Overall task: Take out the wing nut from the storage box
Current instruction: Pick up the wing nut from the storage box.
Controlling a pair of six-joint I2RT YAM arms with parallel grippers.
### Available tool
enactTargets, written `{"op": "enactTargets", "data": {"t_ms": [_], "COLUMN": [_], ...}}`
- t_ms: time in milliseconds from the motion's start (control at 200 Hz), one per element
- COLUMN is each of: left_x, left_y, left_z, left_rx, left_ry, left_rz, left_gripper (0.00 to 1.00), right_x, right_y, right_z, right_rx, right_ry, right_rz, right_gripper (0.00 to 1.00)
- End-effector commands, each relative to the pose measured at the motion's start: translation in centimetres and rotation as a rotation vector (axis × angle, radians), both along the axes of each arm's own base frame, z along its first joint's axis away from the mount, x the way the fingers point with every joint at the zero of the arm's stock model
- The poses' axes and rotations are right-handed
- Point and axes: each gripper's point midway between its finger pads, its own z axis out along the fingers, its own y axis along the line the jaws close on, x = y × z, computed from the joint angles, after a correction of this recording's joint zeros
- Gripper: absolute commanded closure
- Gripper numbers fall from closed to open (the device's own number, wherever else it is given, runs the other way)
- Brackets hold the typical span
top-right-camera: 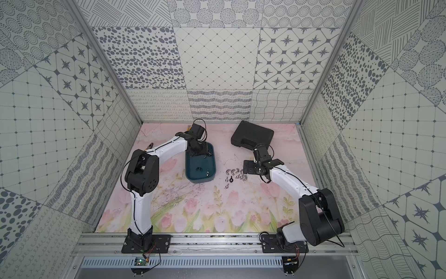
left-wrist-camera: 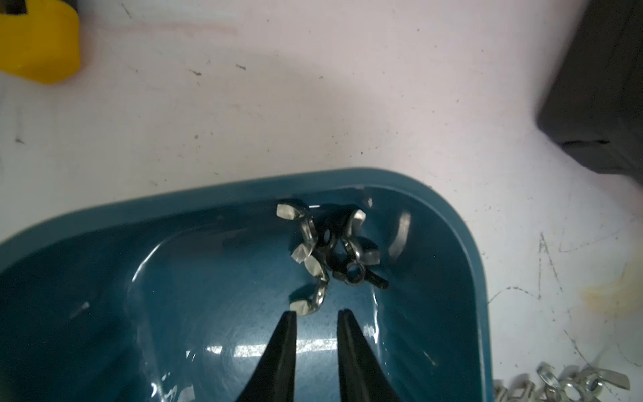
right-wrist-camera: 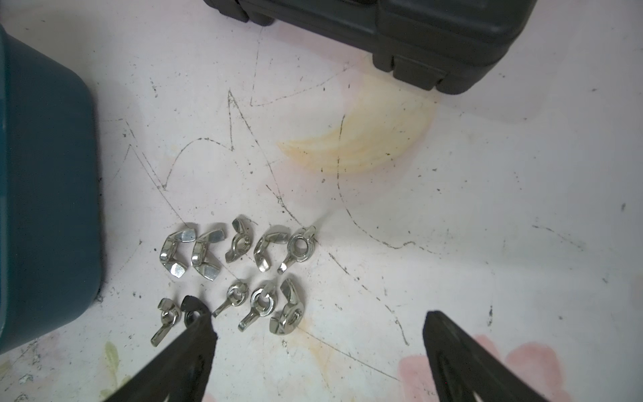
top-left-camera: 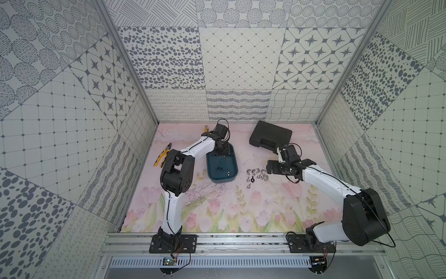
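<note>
The dark teal storage box (top-left-camera: 214, 161) (top-right-camera: 193, 166) lies left of centre on the flowered mat. In the left wrist view, several silver and dark wing nuts (left-wrist-camera: 327, 250) crowd its far corner, and in both top views two more wing nuts (top-left-camera: 228, 172) (top-right-camera: 207, 172) lie near its front end. My left gripper (left-wrist-camera: 316, 313) (top-left-camera: 221, 154) reaches down into the box, its jaws a little apart with nothing between them. The nearest wing nut (left-wrist-camera: 313, 292) lies just off one fingertip. My right gripper (right-wrist-camera: 310, 306) (top-left-camera: 268, 167) hangs wide open over the mat.
Several wing nuts (top-left-camera: 255, 174) (right-wrist-camera: 236, 264) lie on the mat between the box and my right gripper. A black hard-shell case (top-left-camera: 270, 136) (right-wrist-camera: 435, 34) sits at the back right. Yellow-handled pliers (top-left-camera: 164, 154) lie at the left, behind my left arm's elbow.
</note>
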Motion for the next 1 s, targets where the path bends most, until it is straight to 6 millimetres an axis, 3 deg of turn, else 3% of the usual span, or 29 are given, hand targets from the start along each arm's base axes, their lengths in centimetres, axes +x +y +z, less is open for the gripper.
{"op": "enactTargets", "data": {"t_ms": [0, 235, 715, 996], "left_x": [0.5, 0.7, -0.2, -1.5], "left_y": [-0.6, -1.3, -0.7, 0.0], "left_z": [-0.6, -1.9, -4.9, -4.9], "left_rx": [-0.023, -0.04, -0.016, 0.004], "left_ry": [0.019, 0.043, 0.103, 0.128], "left_rz": [-0.041, -0.051, -0.047, -0.039], "left_gripper": [0.75, 0.77, 0.82, 0.85], "right_x": [1.3, 1.2, 1.3, 1.6], "right_y": [0.5, 0.3, 0.4, 0.7], "right_z": [1.1, 0.8, 0.9, 1.7], "right_rx": [0.004, -0.004, -0.003, 0.006], "right_ry": [-0.043, -0.037, -0.039, -0.048], "right_rz": [-0.001, -0.001, 0.001, 0.01], "right_gripper": [0.03, 0.03, 0.03, 0.03]}}
